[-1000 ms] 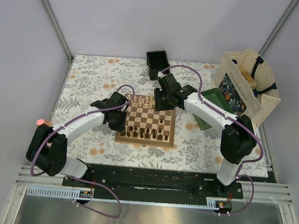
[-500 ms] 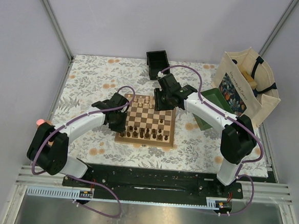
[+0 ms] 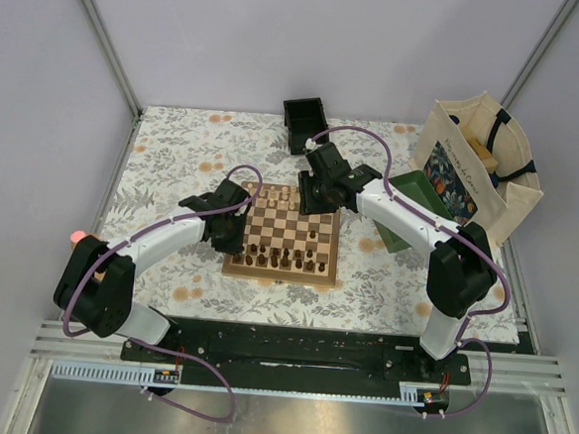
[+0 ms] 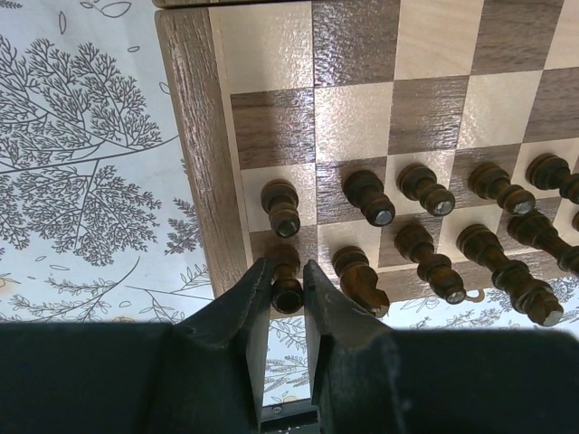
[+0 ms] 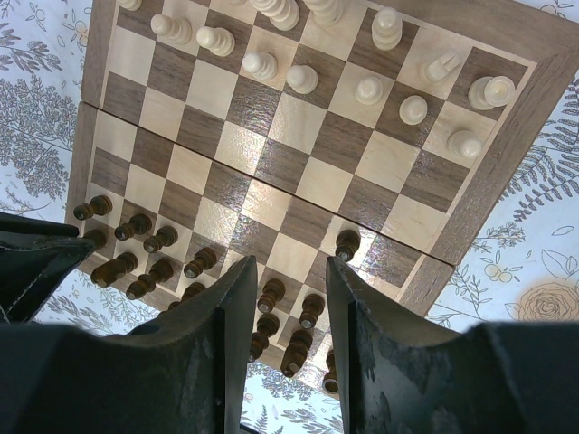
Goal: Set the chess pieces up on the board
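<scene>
**Blind spots, both wrists**

My left pincer (image 4: pixel 285 268) covers both flanks of the dark corner piece (image 4: pixel 287 291). The board (image 4: pixel 194 136) is cut off top and right. My right pincer (image 5: pixel 291 265) hides part of the near-row dark pieces (image 5: pixel 270 294), and the pale pieces (image 5: pixel 280 11) are clipped at the top edge. Overhead, piece types are too small to tell.

Board (image 4: pixel 194 136): light tan and dark brown checks, brown wood border. Dark brown pieces (image 4: pixel 365 196) just ahead of the black left gripper (image 4: pixel 287 271); a dark brown corner piece (image 4: pixel 288 294) sits between its fingers. Pale cream pieces (image 5: pixel 301 80) are far ahead of the black right gripper (image 5: pixel 290 267). Tablecloth (image 4: pixel 81 181), left of the left gripper: white, grey leaf print. Green tray (image 3: pixel 417 191) and black box (image 3: pixel 304 125) are near the right gripper.
</scene>
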Motion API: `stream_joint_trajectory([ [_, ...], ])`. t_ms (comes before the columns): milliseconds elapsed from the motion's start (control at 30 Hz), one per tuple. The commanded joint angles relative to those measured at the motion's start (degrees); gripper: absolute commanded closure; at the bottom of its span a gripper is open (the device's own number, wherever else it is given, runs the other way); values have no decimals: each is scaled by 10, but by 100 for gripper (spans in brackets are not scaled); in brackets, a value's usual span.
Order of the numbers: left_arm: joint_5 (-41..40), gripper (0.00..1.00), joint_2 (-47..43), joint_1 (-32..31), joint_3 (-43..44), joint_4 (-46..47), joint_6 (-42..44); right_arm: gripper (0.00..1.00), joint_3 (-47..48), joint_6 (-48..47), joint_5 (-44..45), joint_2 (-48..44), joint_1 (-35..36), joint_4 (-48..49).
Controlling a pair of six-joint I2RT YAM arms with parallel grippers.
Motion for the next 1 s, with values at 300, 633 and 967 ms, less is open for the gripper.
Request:
stream_joint_trajectory([
  [300, -8, 62, -2, -2, 3, 19, -5, 55, 16, 0, -6, -3, -6, 6],
  [633, -32, 48, -59, -2, 3, -12, -7, 54, 15, -2, -1, -2, -7, 5],
  [967, -113, 20, -107, -2, 32, -16, 5, 51, 19, -15, -2, 35, -7, -36],
])
